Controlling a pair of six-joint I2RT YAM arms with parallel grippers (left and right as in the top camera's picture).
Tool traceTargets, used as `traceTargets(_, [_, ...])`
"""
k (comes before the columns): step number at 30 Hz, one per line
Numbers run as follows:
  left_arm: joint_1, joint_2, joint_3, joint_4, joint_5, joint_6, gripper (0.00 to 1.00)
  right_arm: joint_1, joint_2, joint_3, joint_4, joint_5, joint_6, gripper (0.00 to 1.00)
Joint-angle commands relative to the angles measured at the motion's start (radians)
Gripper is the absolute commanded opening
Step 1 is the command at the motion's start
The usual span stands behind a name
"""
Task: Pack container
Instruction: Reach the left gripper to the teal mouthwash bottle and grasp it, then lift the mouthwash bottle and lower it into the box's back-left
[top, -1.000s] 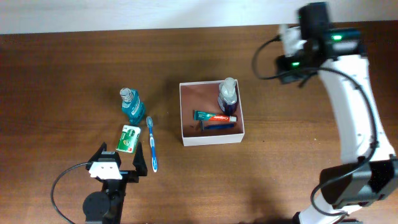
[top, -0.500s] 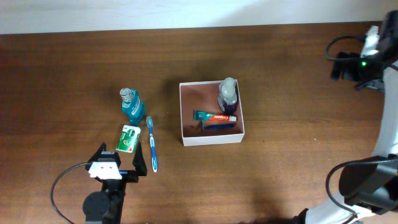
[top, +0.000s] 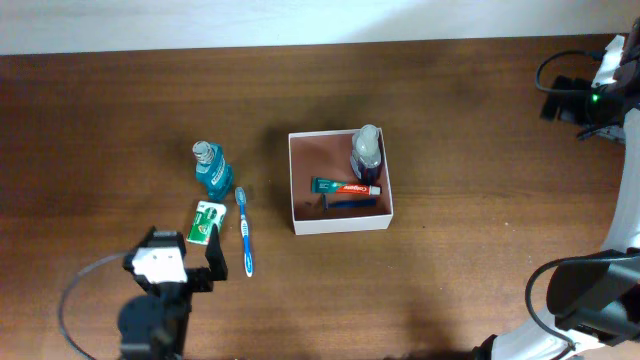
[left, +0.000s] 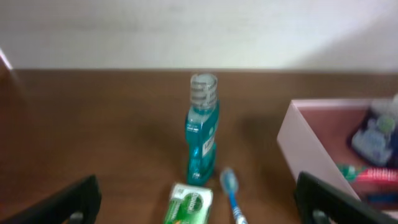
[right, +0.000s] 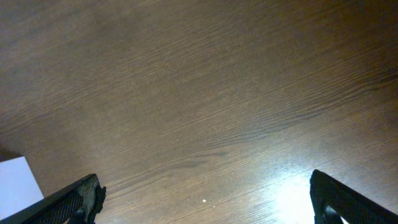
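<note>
Both jaws gape wide, empty. The container (top: 340, 222) sits ahead-right of the left jaws, part-filled. The mouthwash bottle (left: 201, 130) stands dead ahead, tall and narrow: a clumsy reach could topple it onto the toothbrush (left: 231, 196).

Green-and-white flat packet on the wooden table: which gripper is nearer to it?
Left. The left gripper sits just short of the packet; the right gripper is far off to the right.

A dark brown wooden table (top: 470, 270) with fine grain fills the view; a plain white wall (top: 200, 22) runs along its far edge, and light glares softly on the wood
</note>
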Motion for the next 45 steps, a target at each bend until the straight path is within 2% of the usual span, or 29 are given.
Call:
traceTargets(1, [0.006, 0.234, 0.262, -0.107, 0.003, 0.179, 0.99, -0.003, -0.002, 0.008, 0.002, 0.002, 0.015, 0.98])
traceTargets(6, [0.006, 0.654, 0.688, -0.328, 0.053, 0.204, 0.99, -0.003, -0.002, 0.008, 0.002, 0.002, 0.015, 0.98])
traceTargets(11, [0.006, 0.941, 0.989, -0.409, 0.143, 0.190, 0.99, -0.003, -0.002, 0.008, 0.002, 0.002, 0.015, 0.98])
traceTargets(15, [0.006, 1.053, 1.052, -0.429, 0.203, 0.152, 0.99, -0.003, -0.002, 0.008, 0.002, 0.002, 0.015, 0.98])
traceTargets(24, [0.006, 1.224, 1.051, -0.472, 0.160, 0.156, 0.98, -0.003, -0.002, 0.008, 0.002, 0.002, 0.015, 0.98])
traceTargets(30, [0.006, 1.336, 1.051, -0.474, 0.146, 0.156, 0.82, -0.003, -0.002, 0.008, 0.002, 0.002, 0.015, 0.98])
traceTargets(34, [0.006, 1.367, 1.051, -0.494, 0.146, 0.156, 0.61, -0.003, -0.002, 0.008, 0.002, 0.002, 0.015, 0.98])
traceTargets(41, [0.006, 1.368, 1.051, -0.502, 0.145, 0.156, 0.51, -0.003, -0.002, 0.008, 0.002, 0.002, 0.015, 0.98])
traceTargets(43, [0.006, 1.368, 1.051, -0.504, 0.142, 0.156, 0.46, -0.003, -0.002, 0.008, 0.002, 0.002, 0.015, 0.98])
traceTargets(45, [0.006, 1.368, 1.051, -0.505, 0.112, 0.156, 0.36, -0.004, -0.002, 0.008, 0.003, 0.002, 0.015, 0.98])
